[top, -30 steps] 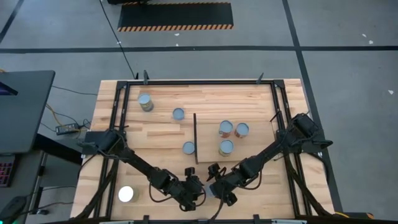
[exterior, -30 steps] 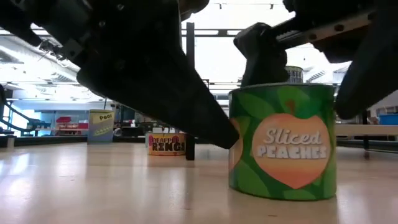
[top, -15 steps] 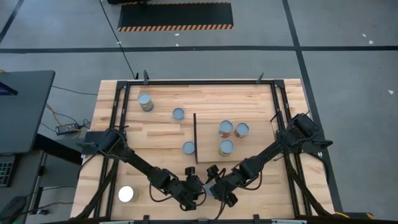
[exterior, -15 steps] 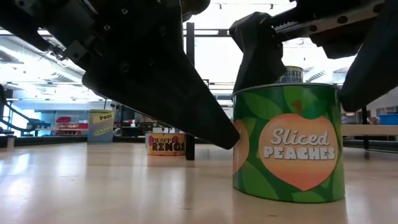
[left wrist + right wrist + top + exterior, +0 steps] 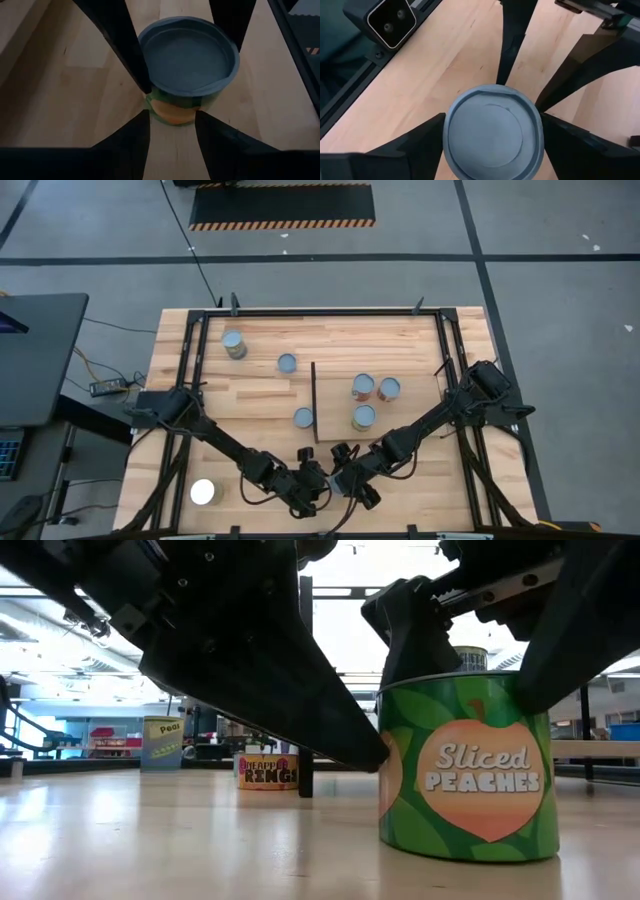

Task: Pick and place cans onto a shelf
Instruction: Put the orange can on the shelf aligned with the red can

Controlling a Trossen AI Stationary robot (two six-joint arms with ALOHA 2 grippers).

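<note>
Peach can (image 5: 467,777) hidden under both arms overhead

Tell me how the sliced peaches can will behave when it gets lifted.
The sliced peaches can looks stiff metal, so it likely won't dent. Its smooth label may slip. Squat and standing upright between the right pincer fingers, it probably won't tip.
</note>
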